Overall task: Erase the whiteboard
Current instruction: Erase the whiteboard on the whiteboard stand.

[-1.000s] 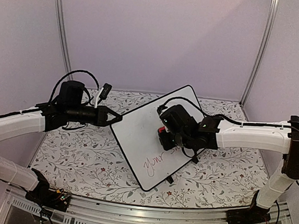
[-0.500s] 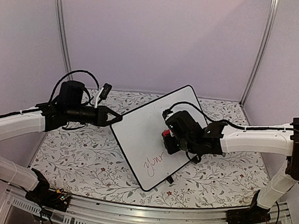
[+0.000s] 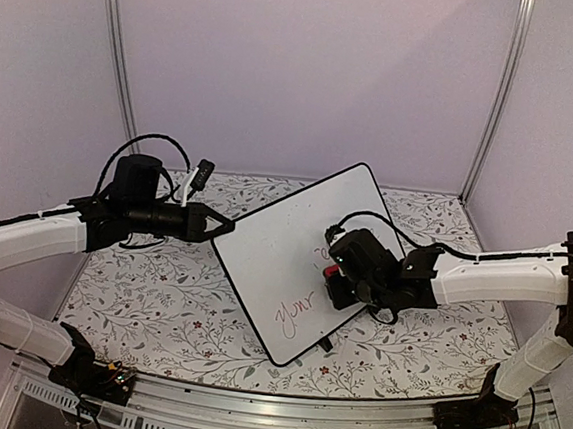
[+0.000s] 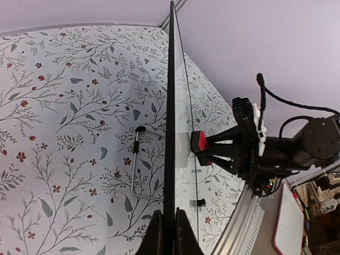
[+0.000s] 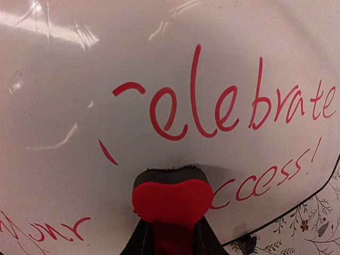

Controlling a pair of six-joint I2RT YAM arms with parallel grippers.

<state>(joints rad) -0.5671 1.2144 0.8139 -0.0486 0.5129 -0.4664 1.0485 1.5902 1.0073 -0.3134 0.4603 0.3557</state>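
Observation:
The whiteboard (image 3: 268,258) stands tilted on the flowered table, a glossy white board with a thin black rim. Red handwriting (image 5: 239,106) covers its right part, and more runs near its lower corner (image 3: 295,311). My left gripper (image 3: 227,227) is shut on the board's left edge; the left wrist view shows the board edge-on (image 4: 170,95) between those jaws (image 4: 170,234). My right gripper (image 3: 333,279) is shut on a red heart-shaped eraser (image 5: 172,199), whose dark felt face presses against the board over the start of the second line of writing. The same eraser (image 4: 199,142) shows touching the board's face.
A flower-patterned cloth (image 3: 138,302) covers the table. A thin wire stand (image 4: 137,164) props the board from behind. An aluminium rail (image 3: 279,415) runs along the near edge. Purple walls and two upright metal poles (image 3: 115,49) close in the back.
My right gripper has slid the eraser to the right and slightly down across the board. The left gripper and the board have stayed put.

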